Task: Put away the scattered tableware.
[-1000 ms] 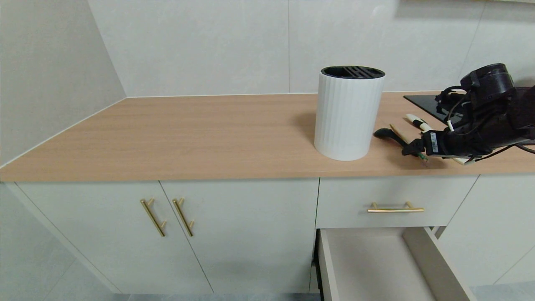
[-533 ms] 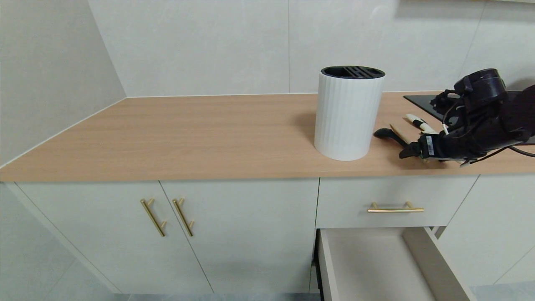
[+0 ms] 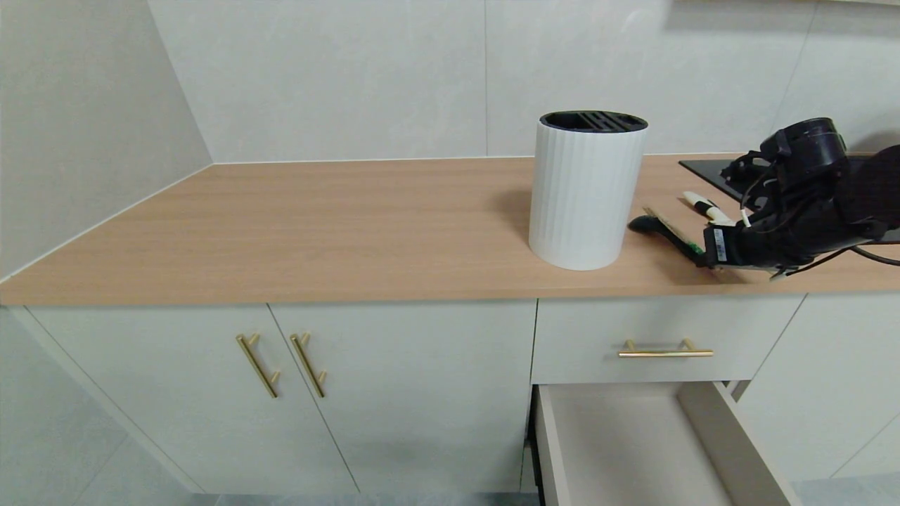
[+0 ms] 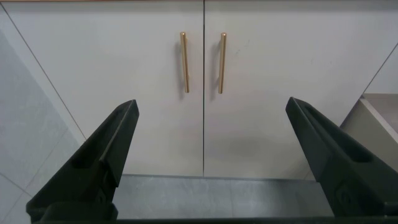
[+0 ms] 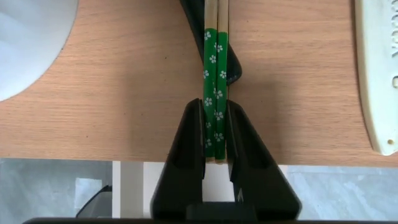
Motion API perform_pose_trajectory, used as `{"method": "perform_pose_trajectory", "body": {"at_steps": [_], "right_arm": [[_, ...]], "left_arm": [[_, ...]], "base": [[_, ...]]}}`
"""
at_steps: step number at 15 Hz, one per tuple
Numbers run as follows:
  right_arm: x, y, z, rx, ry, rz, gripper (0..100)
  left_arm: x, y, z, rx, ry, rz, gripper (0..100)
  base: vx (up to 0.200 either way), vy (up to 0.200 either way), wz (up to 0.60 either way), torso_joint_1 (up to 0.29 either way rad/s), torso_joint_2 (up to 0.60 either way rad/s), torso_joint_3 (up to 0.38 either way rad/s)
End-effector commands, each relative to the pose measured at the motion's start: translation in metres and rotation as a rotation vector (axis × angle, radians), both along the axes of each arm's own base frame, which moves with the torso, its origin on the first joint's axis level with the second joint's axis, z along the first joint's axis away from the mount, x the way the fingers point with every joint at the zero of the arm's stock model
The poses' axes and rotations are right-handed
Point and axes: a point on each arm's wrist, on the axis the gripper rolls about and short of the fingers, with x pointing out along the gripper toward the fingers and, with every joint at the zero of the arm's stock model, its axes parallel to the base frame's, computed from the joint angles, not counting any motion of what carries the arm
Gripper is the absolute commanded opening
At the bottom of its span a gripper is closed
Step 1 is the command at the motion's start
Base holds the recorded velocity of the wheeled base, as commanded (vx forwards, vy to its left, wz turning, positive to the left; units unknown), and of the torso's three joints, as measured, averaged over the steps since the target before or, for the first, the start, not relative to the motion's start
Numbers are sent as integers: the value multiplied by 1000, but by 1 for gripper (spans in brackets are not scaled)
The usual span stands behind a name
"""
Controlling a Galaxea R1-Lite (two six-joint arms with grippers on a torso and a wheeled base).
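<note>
Head view: a tall white ribbed cylindrical holder with a black slotted top (image 3: 587, 190) stands upright on the light wooden countertop (image 3: 316, 225); at about 3 o'clock from it, low over the counter, is the right gripper (image 3: 703, 253), its fingers pressed together on a pair of wooden chopsticks with green flowered ends (image 3: 668, 225); the sticks run from the fingers toward 10 o'clock and cross a black-headed utensil (image 3: 642, 223) lying just beside the holder's base; whether their far tips touch the counter cannot be told; at 12 o'clock from the gripper lies a white-handled utensil with a dark band (image 3: 703, 206), and beyond it, at 1 o'clock, a flat black cooktop (image 3: 706, 172); at 6 o'clock below the holder a pale drawer (image 3: 633, 443) is pulled open beneath a closed drawer with a gold bar handle (image 3: 665, 349)

Left wrist view: the left gripper (image 4: 212, 106) has its two dark fingers spread wide with nothing between them, facing white cabinet doors with two upright gold handles (image 4: 203, 62)

Right wrist view: the right gripper (image 5: 215, 109) clamps the green flowered ends of the chopsticks (image 5: 216, 68), side by side and touching; the black-headed utensil (image 5: 234, 67) lies beneath them; the white holder (image 5: 31, 43) and the white-handled utensil (image 5: 376, 74) lie on opposite sides, both apart from the sticks
</note>
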Motion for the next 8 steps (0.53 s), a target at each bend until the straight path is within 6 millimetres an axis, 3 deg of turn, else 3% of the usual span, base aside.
{"method": "perform_pose_trajectory", "body": {"at_steps": [1, 4, 5, 7, 8], "right_arm": [[-3, 0, 4, 2, -11, -1, 0], [-28, -3, 29, 30, -74, -19, 0], [-53, -6, 45, 47, -119, -28, 0], [-91, -9, 56, 65, -151, -32, 0], [-124, -13, 61, 71, -178, -27, 0]], "left_arm": [[0, 0, 0, 0, 0, 1, 100], [0, 0, 0, 0, 0, 1, 100], [0, 0, 0, 0, 0, 1, 100], [0, 0, 0, 0, 0, 2, 100], [0, 0, 0, 0, 0, 1, 100]], "base": [[0, 0, 0, 0, 0, 0], [0, 0, 0, 0, 0, 0], [0, 0, 0, 0, 0, 0], [0, 0, 0, 0, 0, 0], [0, 0, 0, 0, 0, 0]]}}
